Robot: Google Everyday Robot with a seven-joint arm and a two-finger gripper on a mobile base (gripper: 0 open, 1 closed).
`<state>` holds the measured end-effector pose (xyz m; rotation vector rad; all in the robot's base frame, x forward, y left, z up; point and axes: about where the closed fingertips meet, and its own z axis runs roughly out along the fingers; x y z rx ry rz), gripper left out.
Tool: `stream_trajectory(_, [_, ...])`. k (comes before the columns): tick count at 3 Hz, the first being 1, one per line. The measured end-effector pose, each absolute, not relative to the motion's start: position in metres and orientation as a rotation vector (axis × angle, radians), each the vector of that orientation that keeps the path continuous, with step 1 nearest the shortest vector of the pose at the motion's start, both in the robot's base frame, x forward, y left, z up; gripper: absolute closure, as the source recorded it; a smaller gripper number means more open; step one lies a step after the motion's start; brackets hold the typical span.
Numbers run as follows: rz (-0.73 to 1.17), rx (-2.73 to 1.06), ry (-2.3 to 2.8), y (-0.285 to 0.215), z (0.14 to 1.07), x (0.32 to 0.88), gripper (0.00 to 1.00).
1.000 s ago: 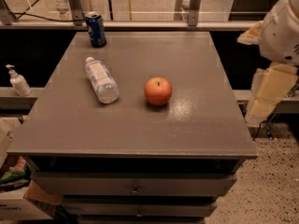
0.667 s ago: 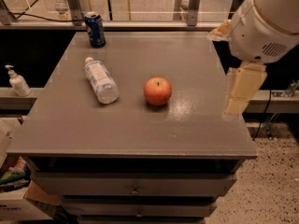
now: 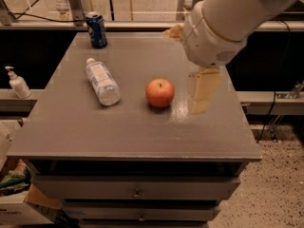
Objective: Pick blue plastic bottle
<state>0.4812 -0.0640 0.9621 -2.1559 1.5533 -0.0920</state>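
Note:
The blue plastic bottle (image 3: 101, 82), clear with a white cap and a pale blue-and-white label, lies on its side on the left part of the grey table (image 3: 118, 127). Its cap points to the far left. My gripper (image 3: 190, 75) hangs over the right part of the table, to the right of a red apple (image 3: 160, 92) and well apart from the bottle. It is open and empty. One tan finger (image 3: 203, 91) points down at the table. The other finger (image 3: 174, 31) shows at the far side of the wrist.
A dark blue soda can (image 3: 97, 30) stands at the table's far left corner. A white pump dispenser bottle (image 3: 18, 83) stands on a ledge left of the table. The table has drawers in front. A railing runs behind it.
My arm has swung in from the right edge and now hangs over the right part of the table, closer to the apple. The bottle, the apple and the can have not moved.

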Motion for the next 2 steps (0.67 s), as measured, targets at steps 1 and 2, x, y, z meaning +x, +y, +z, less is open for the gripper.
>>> stream_trajectory(1, [-0.110,-2.239,1.381,-0.028,0.957,0.491,0.00])
stream_trajectory(2, [-0.124,-2.309,1.230,0.002,0.958,0.496,0.00])
